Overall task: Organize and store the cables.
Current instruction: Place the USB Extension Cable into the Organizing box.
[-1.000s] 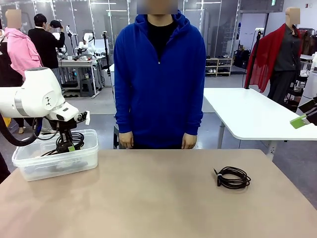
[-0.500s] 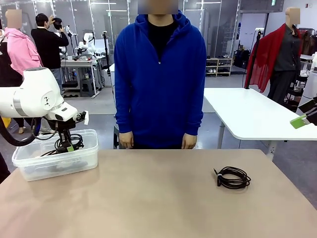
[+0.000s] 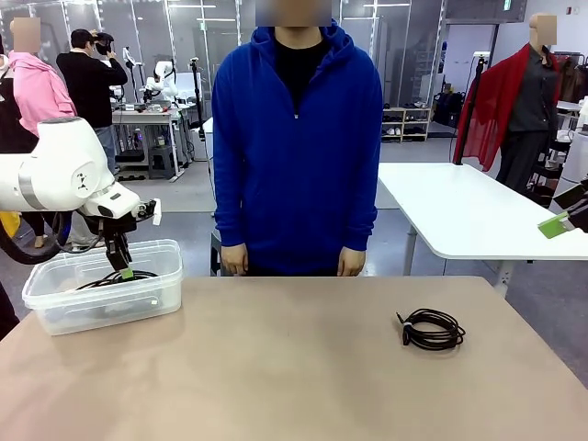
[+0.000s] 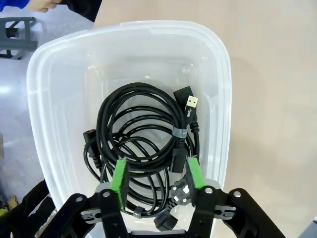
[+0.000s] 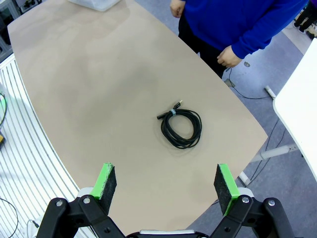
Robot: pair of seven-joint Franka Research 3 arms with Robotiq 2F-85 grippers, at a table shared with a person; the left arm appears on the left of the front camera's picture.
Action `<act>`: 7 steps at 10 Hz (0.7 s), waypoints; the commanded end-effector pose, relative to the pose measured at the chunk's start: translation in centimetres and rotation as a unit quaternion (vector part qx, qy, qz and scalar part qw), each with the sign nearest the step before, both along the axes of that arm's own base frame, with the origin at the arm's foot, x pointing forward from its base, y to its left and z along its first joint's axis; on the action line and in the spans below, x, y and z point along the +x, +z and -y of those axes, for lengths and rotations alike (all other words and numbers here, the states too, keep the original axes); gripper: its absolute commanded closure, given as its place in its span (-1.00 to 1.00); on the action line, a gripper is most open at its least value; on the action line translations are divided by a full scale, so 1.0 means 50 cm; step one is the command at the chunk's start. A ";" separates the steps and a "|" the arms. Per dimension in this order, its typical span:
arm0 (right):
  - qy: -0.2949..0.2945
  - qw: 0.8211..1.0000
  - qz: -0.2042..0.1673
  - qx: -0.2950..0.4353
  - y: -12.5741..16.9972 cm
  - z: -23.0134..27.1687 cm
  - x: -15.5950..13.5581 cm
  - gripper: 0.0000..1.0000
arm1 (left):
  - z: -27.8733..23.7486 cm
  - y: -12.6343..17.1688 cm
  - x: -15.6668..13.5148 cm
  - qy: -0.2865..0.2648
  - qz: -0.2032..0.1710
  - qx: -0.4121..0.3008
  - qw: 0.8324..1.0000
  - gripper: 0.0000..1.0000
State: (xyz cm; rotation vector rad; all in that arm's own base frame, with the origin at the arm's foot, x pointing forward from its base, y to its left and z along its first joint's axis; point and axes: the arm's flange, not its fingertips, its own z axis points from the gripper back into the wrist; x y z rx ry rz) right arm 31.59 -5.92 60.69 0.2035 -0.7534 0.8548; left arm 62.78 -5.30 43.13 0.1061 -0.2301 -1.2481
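Cables sit in two places: stored coils (image 4: 178,131) inside a clear plastic bin (image 3: 55,308), and one loose coil (image 3: 432,329) out on the worktop (image 3: 276,367).
The stored coils lie overlapping on the bin's floor, with a USB plug (image 4: 192,103) uppermost near one wall. The left end effector (image 4: 156,171) hangs just above them, green pads apart and gripping nothing. The loose coil rests flat on the worktop's right part, well apart from the bin. The right end effector (image 5: 166,183) hovers high above it, fingers spread wide and empty. A person in a blue hoodie (image 3: 296,138) stands at the far edge.
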 end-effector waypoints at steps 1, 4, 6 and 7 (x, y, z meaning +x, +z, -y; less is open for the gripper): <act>0.001 1.000 -0.002 0.000 0.002 0.000 0.000 -1.00 | -0.006 0.014 -0.005 0.005 0.009 0.006 1.000 -0.64; 0.001 1.000 -0.002 0.000 0.002 0.000 0.000 -1.00 | -0.014 0.034 -0.021 -0.016 0.006 -0.001 1.000 -1.00; 0.001 1.000 -0.002 0.000 0.002 0.000 0.000 -1.00 | -0.018 0.040 -0.038 -0.040 -0.024 -0.022 0.999 -1.00; 0.001 1.000 -0.002 0.000 0.002 0.000 0.000 -1.00 | -0.002 0.034 -0.010 -0.009 0.009 0.001 1.000 -1.00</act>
